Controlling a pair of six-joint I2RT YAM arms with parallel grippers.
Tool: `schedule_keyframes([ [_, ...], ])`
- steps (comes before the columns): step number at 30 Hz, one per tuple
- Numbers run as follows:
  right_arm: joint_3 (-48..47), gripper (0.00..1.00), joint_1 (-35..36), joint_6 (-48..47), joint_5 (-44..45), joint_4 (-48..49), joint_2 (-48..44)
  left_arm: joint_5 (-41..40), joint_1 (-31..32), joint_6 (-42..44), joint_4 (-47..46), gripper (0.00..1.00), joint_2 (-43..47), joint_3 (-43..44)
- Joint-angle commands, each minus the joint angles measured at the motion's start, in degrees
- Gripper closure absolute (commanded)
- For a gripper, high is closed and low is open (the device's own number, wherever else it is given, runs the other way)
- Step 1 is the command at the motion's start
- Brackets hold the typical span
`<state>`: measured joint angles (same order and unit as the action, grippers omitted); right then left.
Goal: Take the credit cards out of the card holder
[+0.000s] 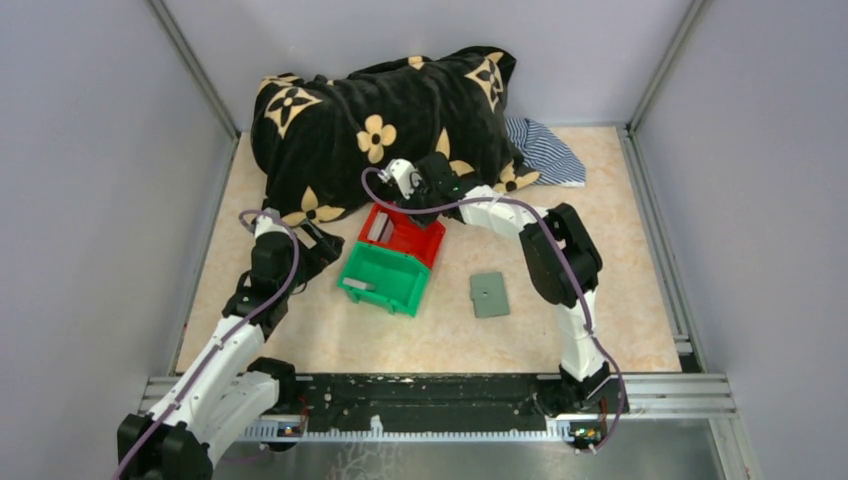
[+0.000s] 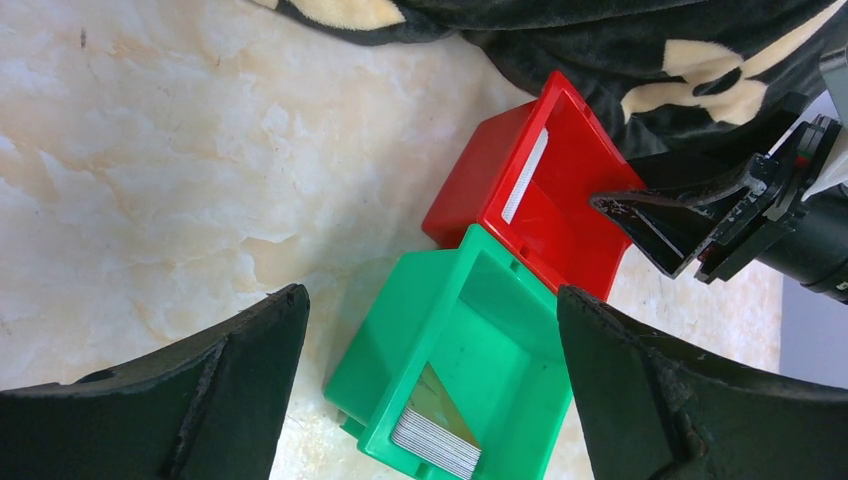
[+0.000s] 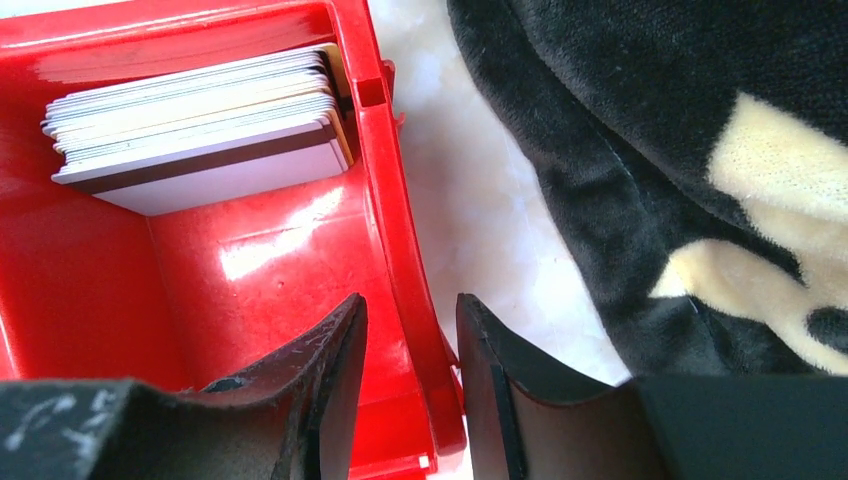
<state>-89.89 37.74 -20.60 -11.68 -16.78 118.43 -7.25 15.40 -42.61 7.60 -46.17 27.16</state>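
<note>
Grey-green card holder point(image 1: 489, 295); left jaws spread; right jaws astride red bin point(image 3: 390, 240), grip unclear.

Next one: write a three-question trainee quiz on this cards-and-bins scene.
1. True or false: the small flat grey-green card holder lies inside the green plastic bin.
2. Which bins hold stacks of thin cards? A) red only B) green only C) both.
3. Fill in: the right gripper has its fingers either side of a wall of the ___ plastic bin.
Key: 1 false, it lies on the marbled table beside that bin; 2 C; 3 red bin.
</note>
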Motion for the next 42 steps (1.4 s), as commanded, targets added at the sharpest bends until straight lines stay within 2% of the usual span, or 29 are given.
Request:
schedule_keyframes([
  [1, 3.4, 0.61, 0.0, 0.5, 1.1, 1.3, -3.0, 0.7, 0.2, 0.6, -1.8, 0.01, -0.1, -0.4],
  [4, 6.0, 0.67, -0.8, 1.4, 1.8, 2.3, -4.5, 1.1, 0.2, 0.6, -2.1, 0.01, -0.2, -0.6],
  [15, 17.0, 0.7, -6.7, 7.6, 0.7, 9.3, -12.4, 3.3, 0.2, 0.7, -3.2, 0.01, -1.1, -0.6],
  [20, 17.6, 0.78, -7.8, 11.7, 6.8, 8.7, -13.1, 4.8, 0.2, 0.5, -3.9, 0.01, -1.4, -0.9],
  [26, 19.7, 0.78, -8.7, 17.6, 11.9, 10.1, -14.4, 6.5, 0.2, 0.2, -4.8, 0.01, -1.5, -1.3],
  [29, 20.1, 0.82, -8.7, 19.5, 14.3, 10.1, -14.9, 7.0, 0.3, 0.2, -4.8, 0.01, -0.7, -1.5],
  [42, 23.5, 0.82, -8.8, 27.9, 23.0, 9.3, -18.2, 5.2, 0.9, -0.3, -3.7, 0.01, 1.0, -1.8],
])
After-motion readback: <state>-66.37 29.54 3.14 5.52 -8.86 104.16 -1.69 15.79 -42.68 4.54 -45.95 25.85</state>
